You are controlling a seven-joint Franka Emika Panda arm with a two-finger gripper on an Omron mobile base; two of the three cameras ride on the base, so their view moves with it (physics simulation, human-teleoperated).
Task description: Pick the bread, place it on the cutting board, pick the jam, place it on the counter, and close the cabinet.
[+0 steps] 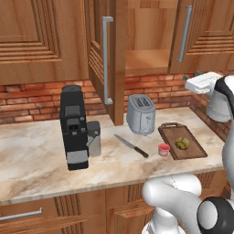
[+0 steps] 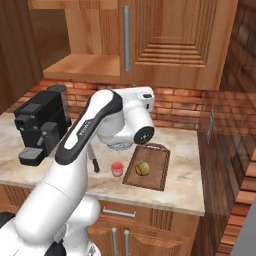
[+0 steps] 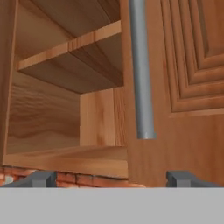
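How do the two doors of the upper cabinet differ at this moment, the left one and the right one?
The left door is swung wide open, edge-on to the left base camera; the right door sits shut, flat against the cabinet front. The left door hangs over the counter beside the toaster; the right door stays flush. Both are reddish-brown panelled wood with long grey bar handles.

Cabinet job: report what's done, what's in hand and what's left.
Done: the bread lies on the cutting board, and the jam stands on the counter just left of the board. In hand: nothing held; the hand is open, facing the cabinet near its closed door's bar handle. Left: the left door stands open and must be shut.
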